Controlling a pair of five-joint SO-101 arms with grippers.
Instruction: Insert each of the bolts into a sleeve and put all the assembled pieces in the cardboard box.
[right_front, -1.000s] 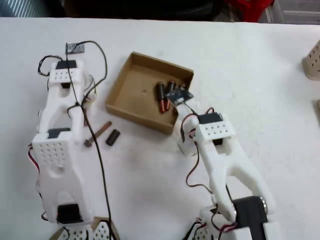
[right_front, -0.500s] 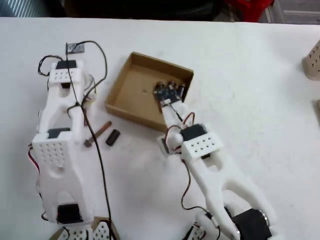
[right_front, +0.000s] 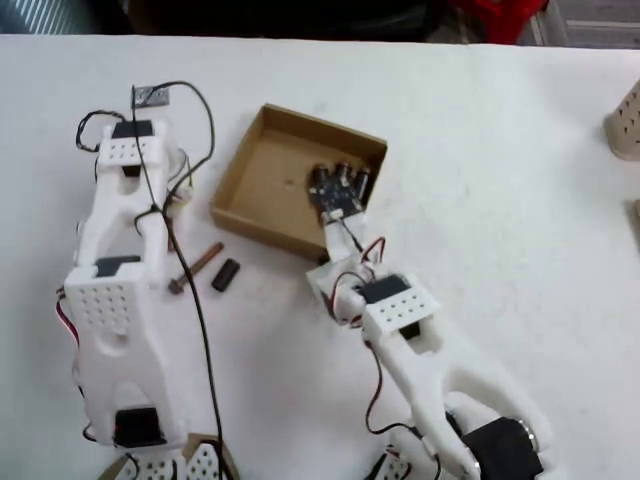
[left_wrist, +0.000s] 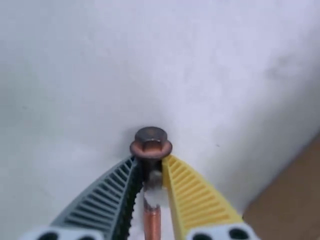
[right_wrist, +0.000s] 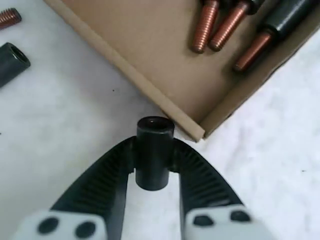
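**Copper-coloured flanged metal bolt and short black metal sleeve held in separate grippers, on either side of the box**

The left gripper is clamped on the bolt just behind its flanged head. The head sticks out past the grey and yellow fingertips, and the shank runs back between them toward the wrist. The right gripper is closed around the sleeve, whose open bore shows at the end farthest from the wrist.

The sleeve sits just outside the shallow brown cardboard box, at the corner nearest the right arm. The bolt is near the box on the left arm's side.

Three assembled pieces already lie inside the box. A loose bolt and a loose sleeve lie close together on the white table, near the box's wall on the left arm's side.

Joining the two held parts likely depends on lining up their long axes, thread end to bore. As gripped, the bolt's free end is its head, and the thread points back into the left gripper, so the sleeve may not reach it without a regrip. The right arm is nearer the box, but both probably have to meet in front of the box.
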